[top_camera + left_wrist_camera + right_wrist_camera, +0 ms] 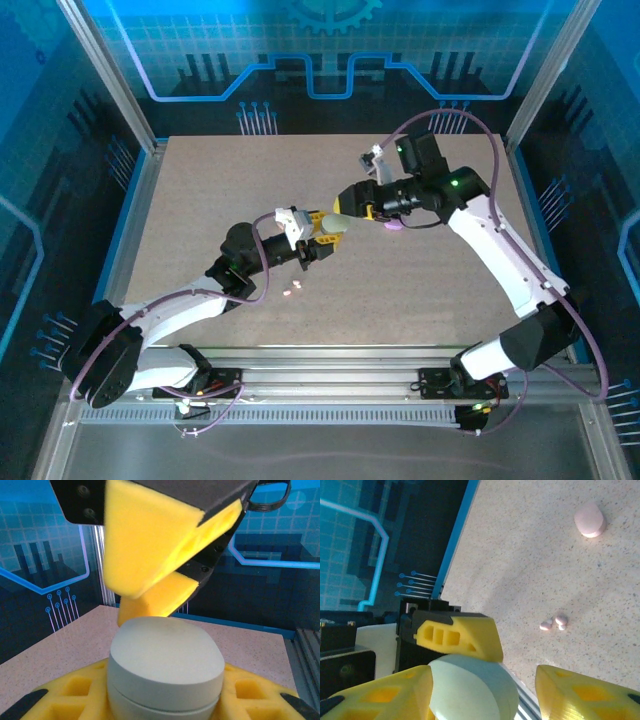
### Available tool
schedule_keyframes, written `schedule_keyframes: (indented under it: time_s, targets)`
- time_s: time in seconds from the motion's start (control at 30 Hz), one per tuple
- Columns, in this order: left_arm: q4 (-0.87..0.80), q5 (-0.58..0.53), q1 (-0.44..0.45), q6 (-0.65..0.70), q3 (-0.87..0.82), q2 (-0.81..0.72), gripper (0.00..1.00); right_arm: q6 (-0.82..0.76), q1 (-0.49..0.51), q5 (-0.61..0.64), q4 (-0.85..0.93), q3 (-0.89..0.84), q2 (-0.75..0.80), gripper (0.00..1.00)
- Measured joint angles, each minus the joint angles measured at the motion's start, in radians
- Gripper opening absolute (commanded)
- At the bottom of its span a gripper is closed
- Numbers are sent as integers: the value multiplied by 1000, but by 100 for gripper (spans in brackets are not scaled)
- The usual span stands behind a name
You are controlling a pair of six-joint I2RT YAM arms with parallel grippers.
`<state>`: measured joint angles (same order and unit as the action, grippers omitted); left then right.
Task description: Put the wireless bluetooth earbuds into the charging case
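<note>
A closed mint green charging case (165,665) sits between the yellow fingers (75,695) of my left gripper (165,702), which is shut on it. From above, the case (338,225) hangs over the table's middle, with my left gripper (325,233) below-left of it and my right gripper (352,198) just above-right. My right gripper (485,675) is open just above the case (470,692), its fingers not yet around it. Tiny pink earbuds (554,623) lie loose on the table (293,288).
A pale pink case (590,519) rests on the table beyond the pink earbuds. A purple case (395,226) lies under the right arm's wrist. The speckled tabletop (200,200) is bordered by metal rails (330,365) at the near edge.
</note>
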<state>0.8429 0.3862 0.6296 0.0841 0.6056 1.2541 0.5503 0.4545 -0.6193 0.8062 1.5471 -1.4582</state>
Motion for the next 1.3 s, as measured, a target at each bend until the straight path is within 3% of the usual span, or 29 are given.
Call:
schedule_keyframes:
  time_s: [0.23,0.63,0.83,1.07,1.3]
  targets:
    - [14,1,0,-8,2,0,28,45,-63,-177,-101,-142,46,59]
    - [37,21,0,-55,20,0,29,127,-62,-427,-288,-207,10,43]
    - [53,23,-3,-60,26,0,30,155,-69,-454,-327,-211,8,26]
    - [42,19,-4,-58,27,0,35,165,-72,-457,-342,-220,8,18]
    - [-1,-8,-1,-40,27,0,48,203,-82,-452,-393,-260,9,13]
